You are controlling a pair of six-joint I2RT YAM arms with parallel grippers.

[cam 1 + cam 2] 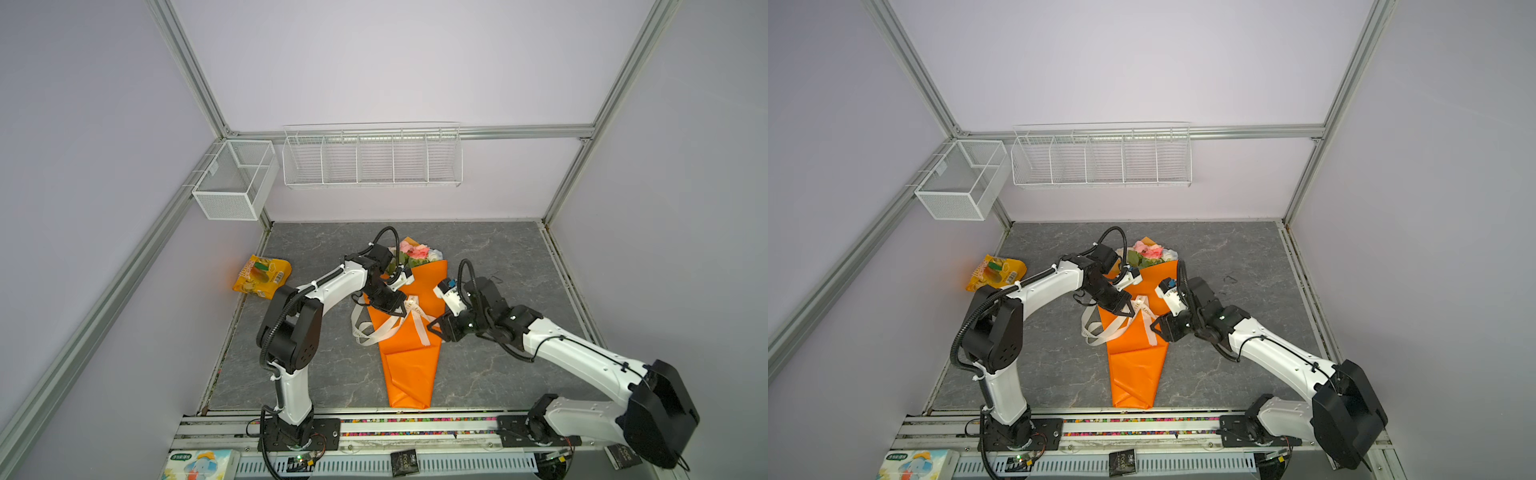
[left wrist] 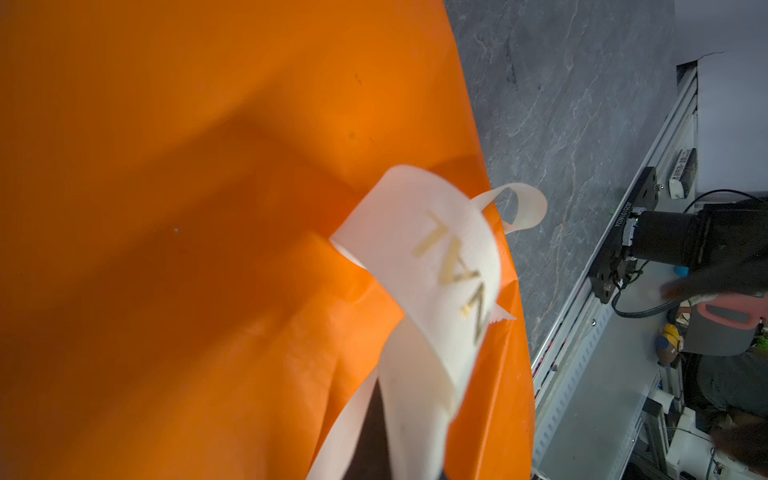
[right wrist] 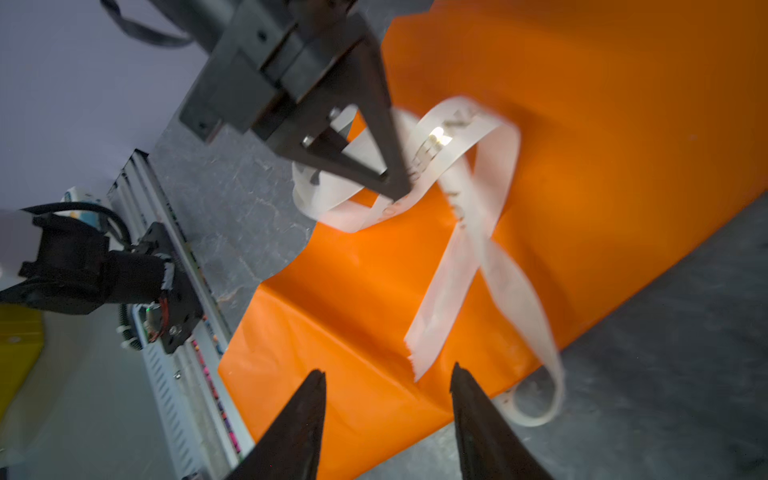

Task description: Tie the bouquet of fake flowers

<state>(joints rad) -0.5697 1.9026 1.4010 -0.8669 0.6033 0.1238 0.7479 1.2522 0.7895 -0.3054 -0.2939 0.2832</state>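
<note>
In both top views the bouquet of fake flowers (image 1: 409, 365) lies orange-wrapped on the table (image 1: 498, 257), our left gripper (image 1: 400, 308) clenching its ribbon (image 1: 419, 327). Left wrist view: ribbon held clear of the paper. Right wrist view: our right gripper (image 3: 386, 370) gapes empty, we judge ready for the loose end.

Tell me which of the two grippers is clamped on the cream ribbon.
The left gripper: its jaws are shut on the ribbon above the bouquet. The right gripper stands open and empty near the ribbon's loose end.
</note>
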